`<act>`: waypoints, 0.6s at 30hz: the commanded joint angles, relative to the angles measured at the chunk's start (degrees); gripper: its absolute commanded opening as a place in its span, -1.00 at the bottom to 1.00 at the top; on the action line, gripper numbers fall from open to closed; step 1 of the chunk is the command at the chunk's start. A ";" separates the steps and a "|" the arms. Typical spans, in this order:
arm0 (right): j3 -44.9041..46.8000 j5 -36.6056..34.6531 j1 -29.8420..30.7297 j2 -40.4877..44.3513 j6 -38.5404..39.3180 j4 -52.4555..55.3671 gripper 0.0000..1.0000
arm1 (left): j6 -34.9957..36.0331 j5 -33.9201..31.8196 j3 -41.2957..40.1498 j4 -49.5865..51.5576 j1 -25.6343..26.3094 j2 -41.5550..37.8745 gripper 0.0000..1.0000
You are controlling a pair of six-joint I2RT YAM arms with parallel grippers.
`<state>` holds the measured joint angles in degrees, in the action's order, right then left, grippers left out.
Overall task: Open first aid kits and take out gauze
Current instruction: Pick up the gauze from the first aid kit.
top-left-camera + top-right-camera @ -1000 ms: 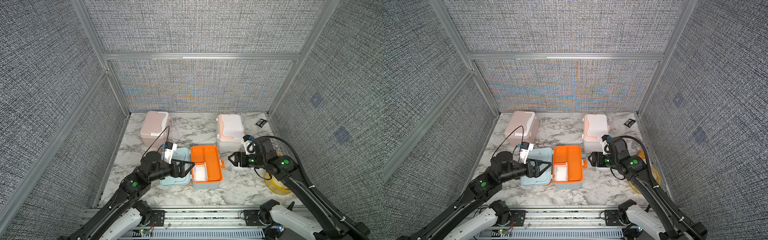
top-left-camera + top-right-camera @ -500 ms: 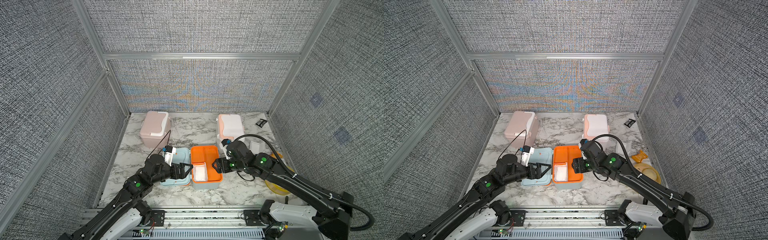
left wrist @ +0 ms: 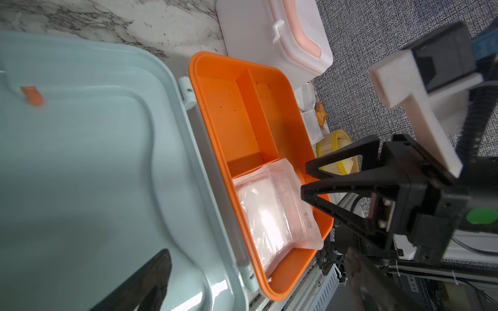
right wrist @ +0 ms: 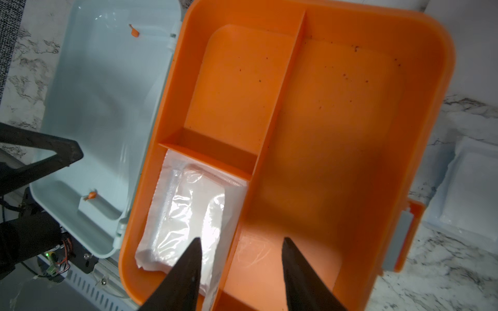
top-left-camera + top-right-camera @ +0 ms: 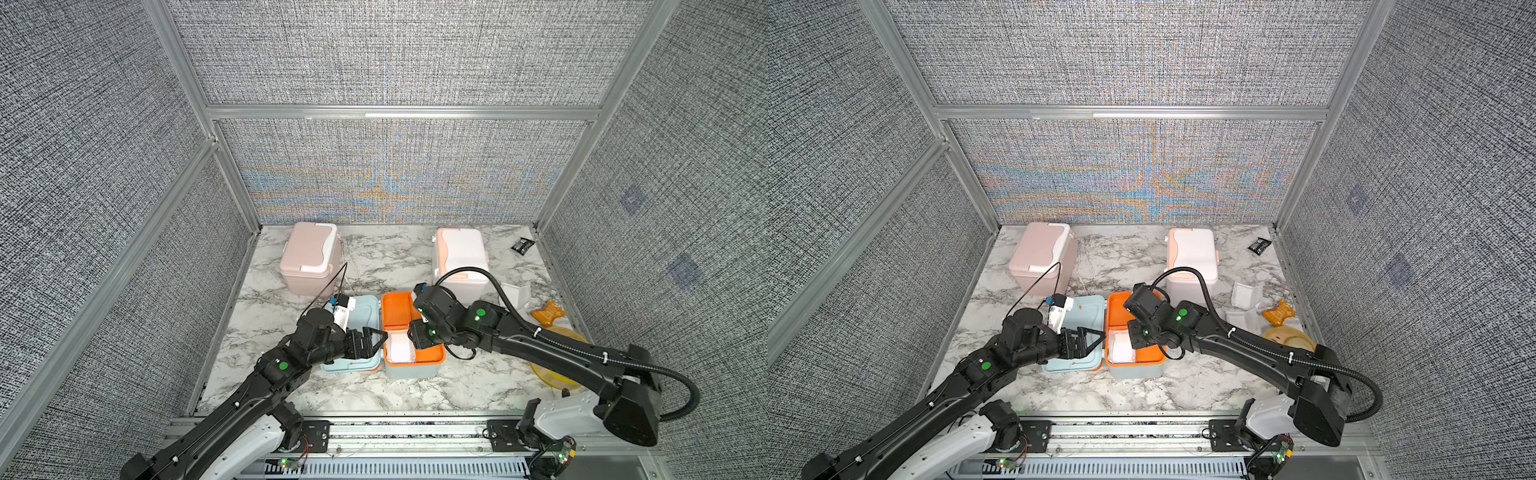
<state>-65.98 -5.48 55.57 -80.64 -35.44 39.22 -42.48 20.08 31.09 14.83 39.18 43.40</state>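
Though hidden overhead, right gripper (image 4: 241, 241) straddles divider (image 4: 281, 88)

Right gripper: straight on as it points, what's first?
The right gripper probably meets the gauze in the orange tray; its open jaws straddle the divider, which may touch first. Depth unclear.

black packet (image 5: 522, 244): far right corner; orange wrapper (image 5: 548, 312): beside yellow dish (image 5: 1287, 334); marble tabletop (image 5: 386, 257)

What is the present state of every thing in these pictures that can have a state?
Blue kit, open, lid folded flat.
Pink kit, closed.
White kit, closed.
Gauze pad, lying in the orange tray's small compartment.
Left tool, open, over the lid.
Right tool, open, over the orange tray.
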 commanded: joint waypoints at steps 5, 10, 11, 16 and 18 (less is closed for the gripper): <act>-0.29 -0.59 0.48 -1.88 -1.45 0.46 -0.41 | 0.01 0.57 -0.15 -1.73 -0.07 -0.81 1.00; -0.34 -0.25 0.82 -2.05 -1.62 0.23 -0.62 | -0.25 0.76 -0.11 -1.74 -0.12 -0.86 1.00; -0.29 -0.02 0.77 -2.15 -1.56 -0.05 -0.69 | -0.28 0.84 -0.15 -1.82 -0.09 -0.98 1.00; -1.42 -1.50 1.26 -1.99 -1.99 1.29 -1.00 | -0.22 0.86 -0.08 -2.17 -0.12 -0.85 1.00; -1.86 -2.85 1.48 -0.94 -2.21 1.87 -1.00 | -0.16 1.21 0.35 -2.12 -0.09 -0.47 1.00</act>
<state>-67.13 -5.78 56.80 -82.46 -37.12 39.72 -42.70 20.29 30.87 14.66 39.18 42.65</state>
